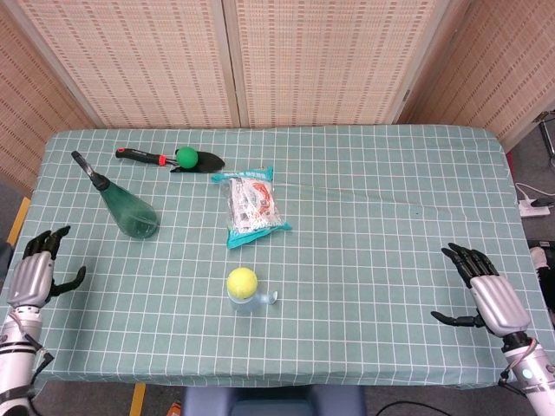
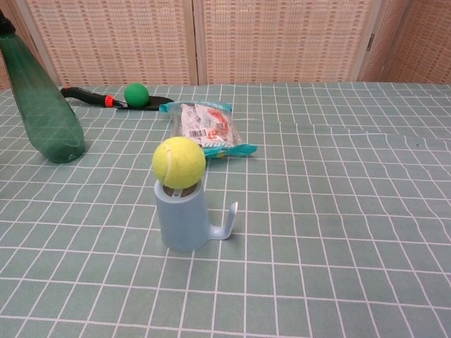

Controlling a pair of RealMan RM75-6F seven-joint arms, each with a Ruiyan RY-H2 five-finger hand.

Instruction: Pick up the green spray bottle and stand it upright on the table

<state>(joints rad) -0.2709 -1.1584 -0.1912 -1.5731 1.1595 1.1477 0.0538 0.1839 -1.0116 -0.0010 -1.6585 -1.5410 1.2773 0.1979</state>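
Two hands in your head view, both empty: your left hand [image 1: 36,270] sits at the near left edge of the table [image 1: 390,217], fingers spread and slightly curled with nothing in them, well apart from the bottle; your right hand [image 1: 487,293] sits at the near right edge, fingers fanned out, thumb pointing inward, holding nothing. Neither hand shows in the chest view. Your green spray bottle [image 1: 124,204] stands on its base on the left part of the checked cloth, its black nozzle at the top; the head view makes it look slanted toward the far left, the chest view shows the body rising nearly straight, top cut off by the frame edge. Beyond it, toward the far side, a trowel [image 1: 169,159] lies flat with a green ball [image 1: 186,156] resting on its blade. Right of the bottle, a snack packet [image 1: 252,206] lies flat near the table's middle. Nearer to you, a yellow tennis ball [image 2: 179,162] sits on top of a pale blue cup [image 2: 183,217].
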